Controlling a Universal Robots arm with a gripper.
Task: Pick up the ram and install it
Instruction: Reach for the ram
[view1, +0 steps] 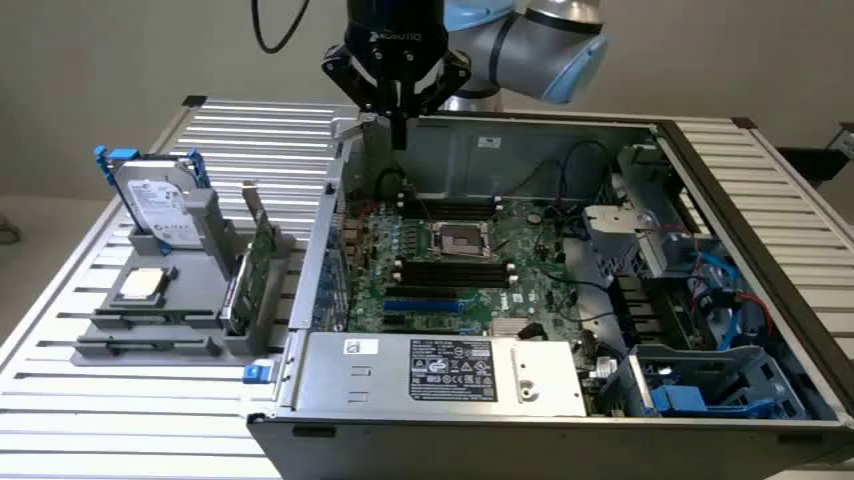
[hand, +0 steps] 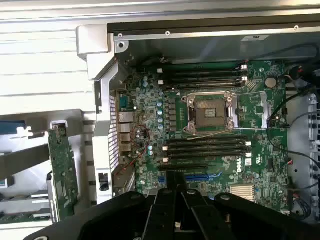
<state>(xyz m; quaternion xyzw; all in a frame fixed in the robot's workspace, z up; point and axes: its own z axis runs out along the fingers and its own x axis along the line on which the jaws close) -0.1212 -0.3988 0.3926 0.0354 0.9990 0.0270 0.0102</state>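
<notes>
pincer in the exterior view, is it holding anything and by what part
Nothing is held: the pincer hangs shut and empty above the motherboard.

The case (view1: 754, 260) sits on the table (view1: 80, 420) at the exterior view's right, with the motherboard (view1: 521, 290) lying in it and the socket (view1: 461, 238) between memory slots (view1: 454, 270). Left of the case, a rack (view1: 147, 345) holds a hard drive (view1: 158, 205), a processor (view1: 144, 283) and an upright board (view1: 260, 265). My gripper (view1: 398, 140) hangs over the motherboard.
</notes>
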